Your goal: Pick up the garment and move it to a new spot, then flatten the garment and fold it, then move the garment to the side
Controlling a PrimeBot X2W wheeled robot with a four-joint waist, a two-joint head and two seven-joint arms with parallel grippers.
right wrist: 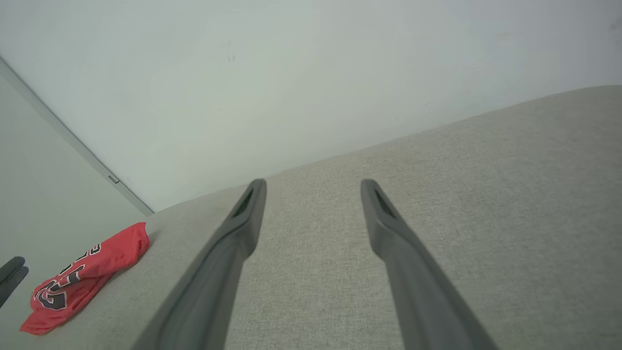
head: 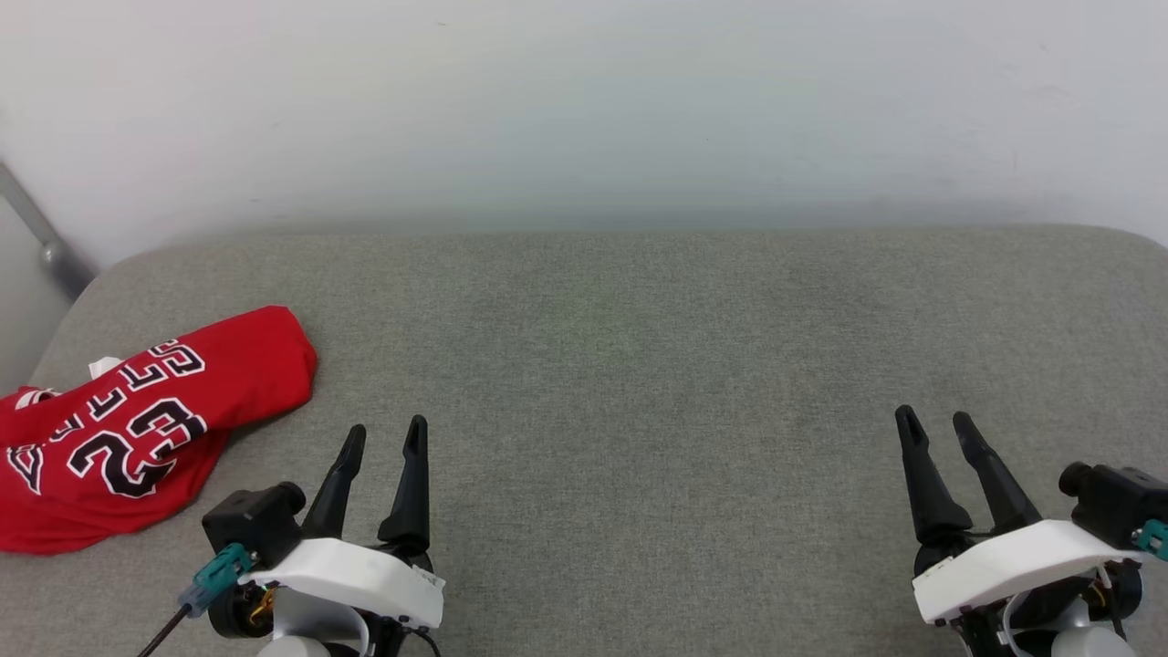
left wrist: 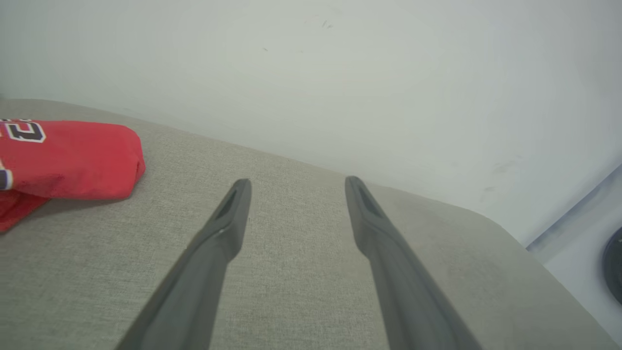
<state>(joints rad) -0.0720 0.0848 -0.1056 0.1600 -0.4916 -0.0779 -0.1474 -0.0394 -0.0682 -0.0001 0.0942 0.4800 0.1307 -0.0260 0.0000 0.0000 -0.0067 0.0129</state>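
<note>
The garment (head: 137, 424) is a red shirt with black, white-outlined "23" and letters, lying folded in a bundle at the far left of the grey surface. In the left wrist view the garment (left wrist: 73, 158) sits at the left edge; in the right wrist view the garment (right wrist: 82, 277) is small at the lower left. My left gripper (head: 387, 436) hovers open just right of it, not touching, nothing between its fingers (left wrist: 233, 214). My right gripper (head: 935, 422) is open and empty over the right side, far from the garment.
The grey fabric surface (head: 639, 365) spans the view, with rounded corners at the back left and back right. A pale wall (head: 584, 109) rises behind it. A grey bar (head: 36, 228) slants down the wall at the left.
</note>
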